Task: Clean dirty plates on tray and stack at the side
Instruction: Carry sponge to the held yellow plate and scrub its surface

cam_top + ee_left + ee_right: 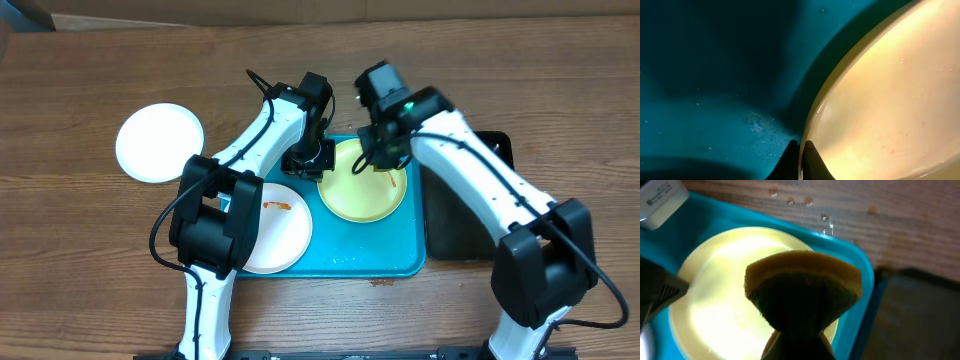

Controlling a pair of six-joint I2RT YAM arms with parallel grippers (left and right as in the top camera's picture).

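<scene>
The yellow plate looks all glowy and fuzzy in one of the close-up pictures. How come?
Left wrist view: the yellow plate is in focus, so its rim is fairly sharp, and the tray lies in deep shadow. Right wrist view: glare whitens the plate, and the sponge is blurred. Overhead view: everything is evenly lit and fairly sharp, except the moving right arm, which is blurred.

A brown wood-grain table [70,260] fills the view, evenly lit, with a pale strip beyond its far edge.
</scene>
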